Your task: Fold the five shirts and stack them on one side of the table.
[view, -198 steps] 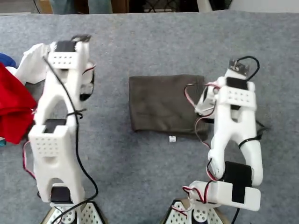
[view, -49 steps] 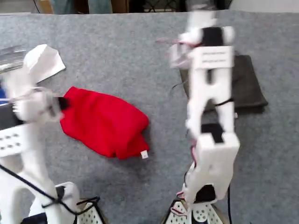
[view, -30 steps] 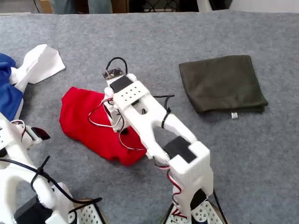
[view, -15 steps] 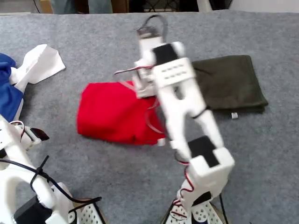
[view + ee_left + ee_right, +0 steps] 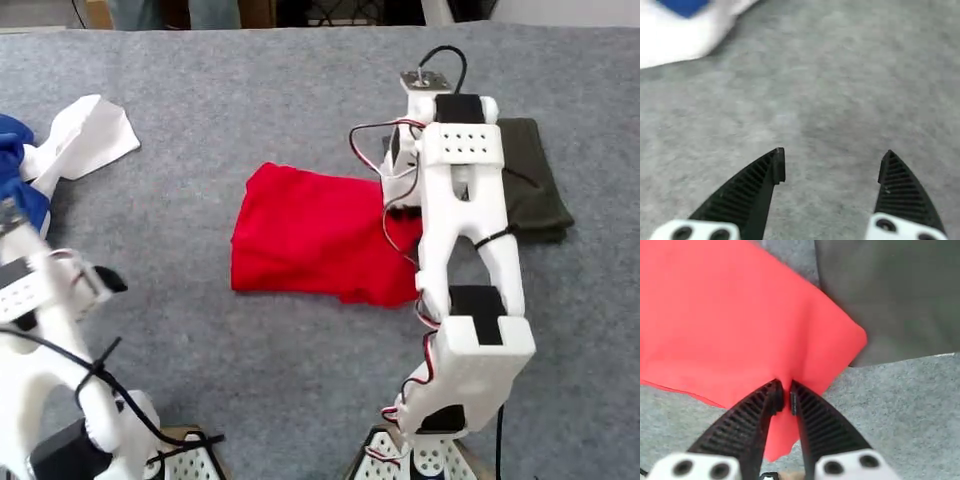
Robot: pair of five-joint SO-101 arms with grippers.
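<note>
Two shirts matter right now: the red shirt [image 5: 318, 235], lying loosely bunched around the middle of the grey felt table [image 5: 300, 90], and the dark folded shirt [image 5: 535, 190] just beside it on the right arm's side. The right gripper [image 5: 784, 396] is pinched tight on a small fold at the red shirt's edge, the end nearest the dark one. From the wrist cam a red corner sits in front of the dark shirt's edge; can't tell if they actually touch.

The left gripper [image 5: 832, 162] is spread wide with nothing in it, hanging over bare felt near the white shirt [image 5: 88, 135] and blue shirt [image 5: 15, 165].

Handling-wise, I'd say this thing is light, floppy and zero stiffness, so it'll drape and bunch wherever you pinch it. A mid-edge grab probably just drags a wad along. Better bet is grabbing corners or the hem, one per gripper, so it spreads flat.
</note>
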